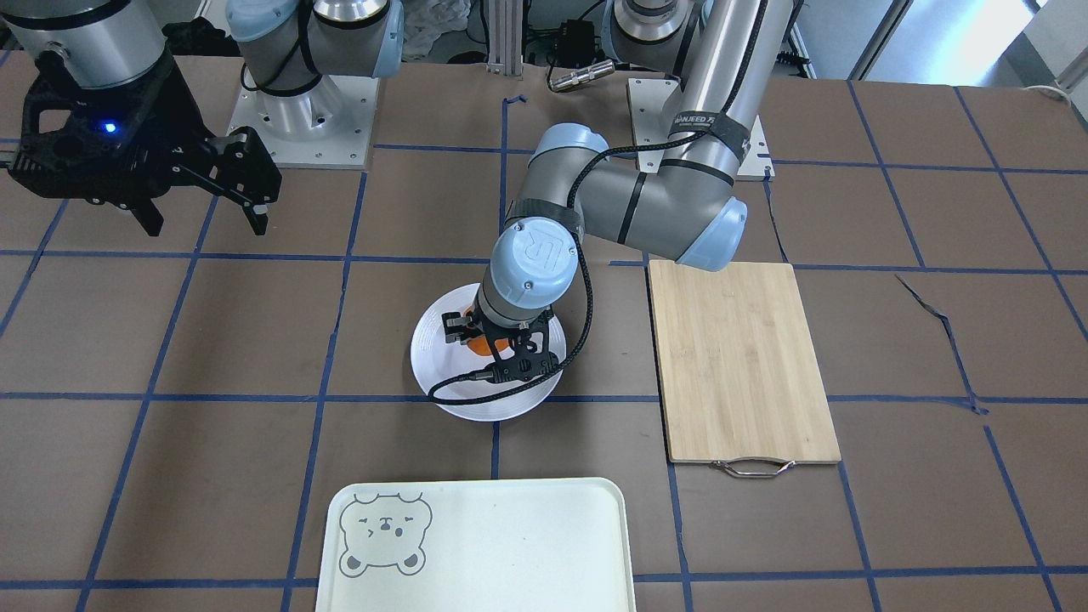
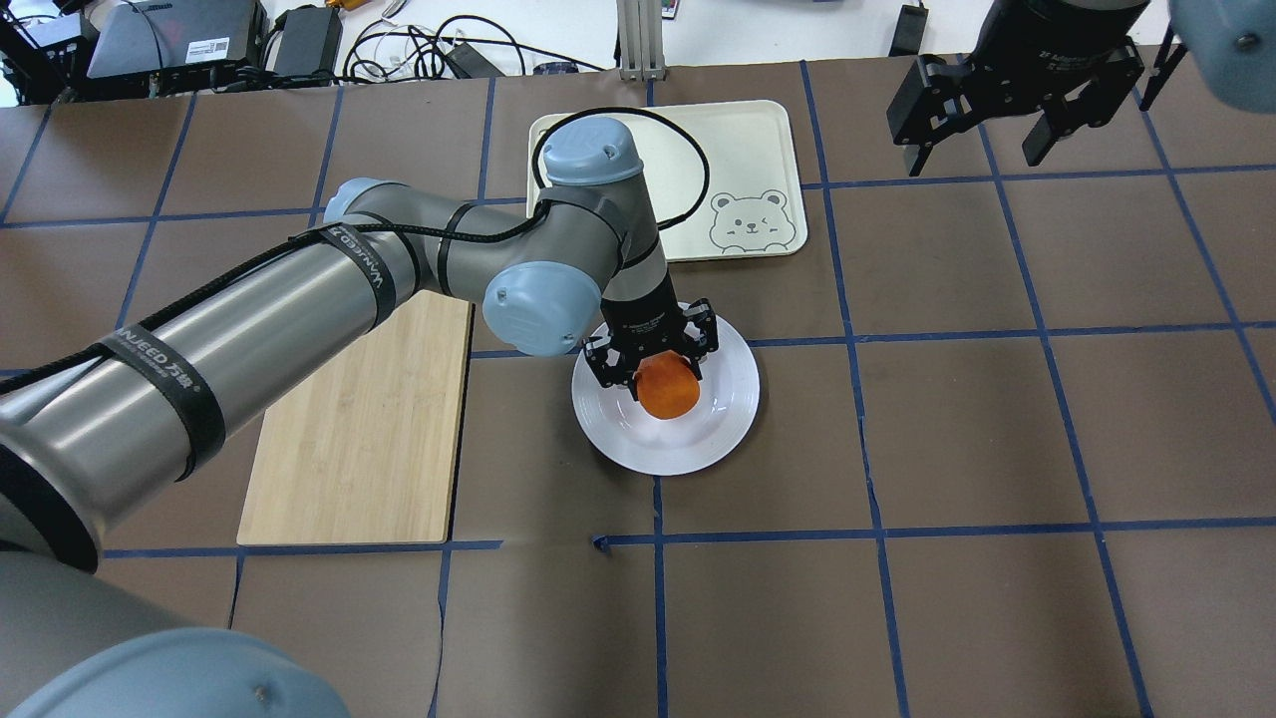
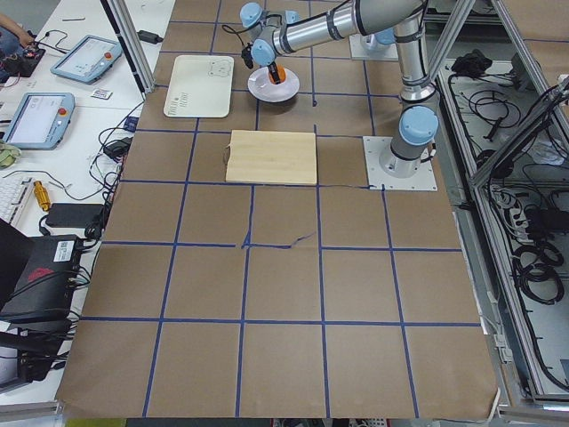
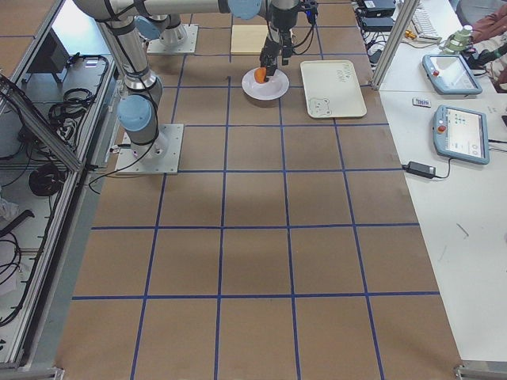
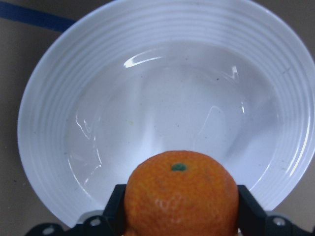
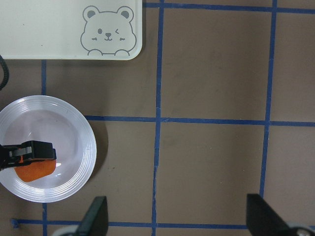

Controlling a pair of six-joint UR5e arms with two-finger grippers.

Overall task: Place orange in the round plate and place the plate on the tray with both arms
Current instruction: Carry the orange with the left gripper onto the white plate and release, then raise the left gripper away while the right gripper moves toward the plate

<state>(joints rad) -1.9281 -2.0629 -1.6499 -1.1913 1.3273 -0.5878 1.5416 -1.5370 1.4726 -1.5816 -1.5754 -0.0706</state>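
Observation:
My left gripper is shut on the orange, with a black finger on each side of the fruit. It holds it low over the shallow centre of the round plate; I cannot tell whether the orange touches the plate. This white ridged plate sits on the brown table. The cream tray with the bear face lies beyond it, toward the table's far edge. My right gripper hangs open and empty, high above the table to the plate's right.
A bamboo cutting board with a metal handle lies on my left of the plate, under the left arm. Blue tape lines cross the brown table. The tray has nothing on it.

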